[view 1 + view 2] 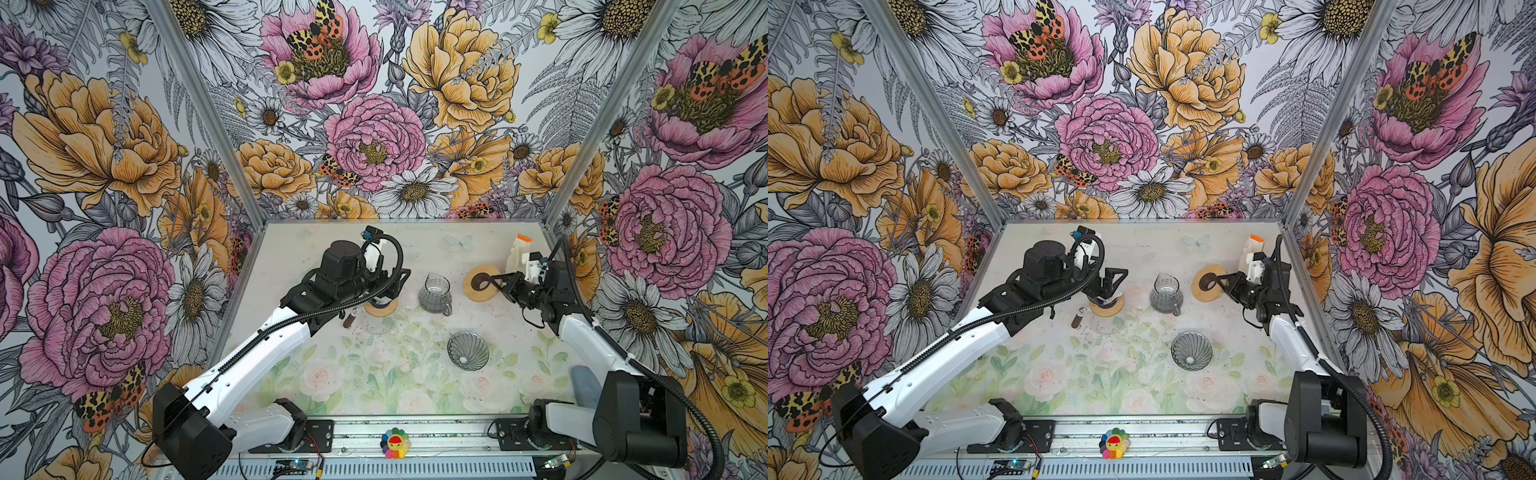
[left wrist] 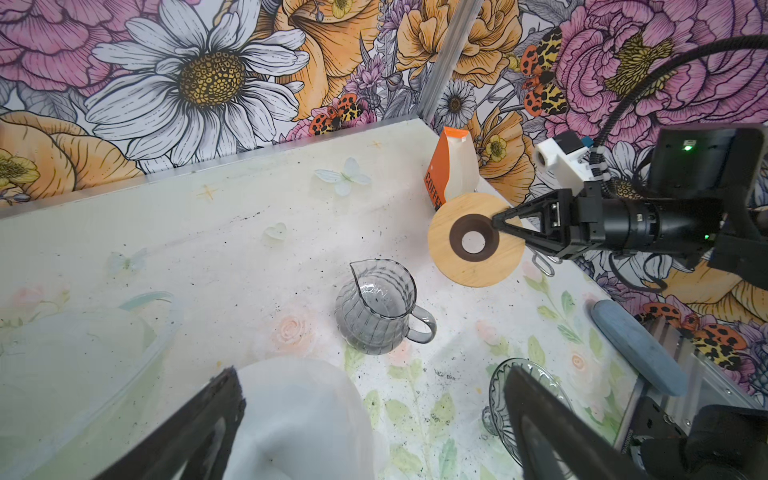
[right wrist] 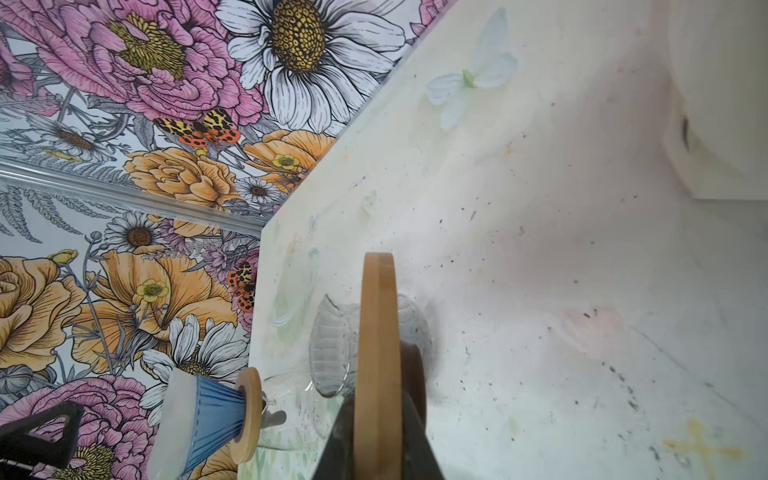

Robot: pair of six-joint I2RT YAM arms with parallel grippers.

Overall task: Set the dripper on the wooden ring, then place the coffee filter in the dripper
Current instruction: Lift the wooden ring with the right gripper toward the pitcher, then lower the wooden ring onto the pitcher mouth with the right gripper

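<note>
Front centre, table (image 1: pixel 365 386): clear passage.
Middle: glass pitcher (image 1: pixel 435 293) stands in the way.
Right front: glass dripper (image 1: pixel 468 350) blocks.

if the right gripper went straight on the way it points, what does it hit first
The right gripper is shut on the wooden ring; straight ahead of both stands the glass jug, so probably that first, though their heights are hard to compare.

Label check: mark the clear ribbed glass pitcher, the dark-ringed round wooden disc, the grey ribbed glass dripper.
glass pitcher (image 1: pixel 434 297): a top view, body.
wooden disc (image 1: pixel 478 295): a top view, bare wood.
glass dripper (image 1: pixel 471 347): a top view, inner wall.
</note>
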